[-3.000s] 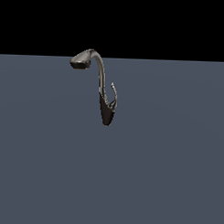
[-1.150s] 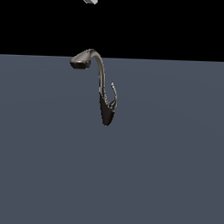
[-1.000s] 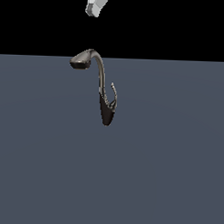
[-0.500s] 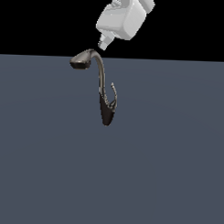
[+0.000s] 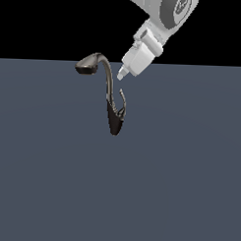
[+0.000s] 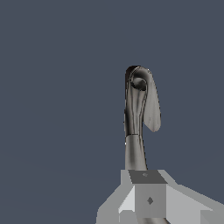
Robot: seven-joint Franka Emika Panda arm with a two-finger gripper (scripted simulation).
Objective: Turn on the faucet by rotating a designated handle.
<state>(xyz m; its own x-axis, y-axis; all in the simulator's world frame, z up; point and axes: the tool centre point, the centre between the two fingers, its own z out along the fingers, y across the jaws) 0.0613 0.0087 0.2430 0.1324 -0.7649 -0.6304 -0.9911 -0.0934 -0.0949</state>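
Note:
The faucet point(image 5: 114, 121) stands on the grey floor in the exterior view, with a dark cone base, an arched grey neck point(image 5: 108, 80) and an oval spout head point(image 5: 86, 65) pointing to that view's left. The handle point(image 5: 124, 101) is a thin grey sliver rising from the base on the right side. My gripper point(image 5: 122, 73) comes down from the upper right; its jaws look shut and hold nothing. Its tip hangs just above the handle and right of the neck, apart from both. The wrist view shows the faucet point(image 6: 136, 113) past the gripper point(image 6: 145, 183); the handle is visible there.
A flat grey floor point(image 5: 179, 183) spreads around the faucet, with black background above it. The white arm link point(image 5: 165, 16) reaches in from the exterior view's upper right.
The gripper has come into view from the top and moved down and to the exterior view's right, to just above the handle. The faucet and handle have not moved.

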